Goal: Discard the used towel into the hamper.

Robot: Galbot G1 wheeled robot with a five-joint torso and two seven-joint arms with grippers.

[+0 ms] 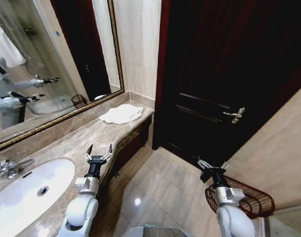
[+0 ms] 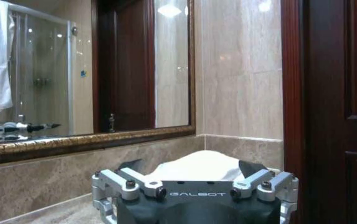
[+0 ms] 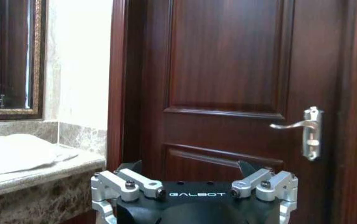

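White cloth is the target: the towel [image 1: 122, 114] lies crumpled at the far end of the marble surface [image 1: 66, 143], close to the wall corner and the dark door [image 1: 224, 74]. The left gripper [image 1: 99, 153] hovers over the surface's front edge with its jaws spread wide and holding nothing, well short of the towel. Reaching it well probably means advancing along the surface, keeping low enough to pinch a raised fold rather than scraping the stone. The right gripper [image 1: 212, 166] hangs over the tiled floor [image 1: 160, 187], jaws also wide and empty, just above the hamper [image 1: 242, 200], which stands on the floor against the right-hand wall. Room is tight: the mirror frame [image 1: 66, 116] borders the surface behind, the sink [image 1: 29, 185] sits near the left arm, and the door handle [image 1: 235, 115] juts out beyond the hamper, so the carry across likely needs a path clear of it.
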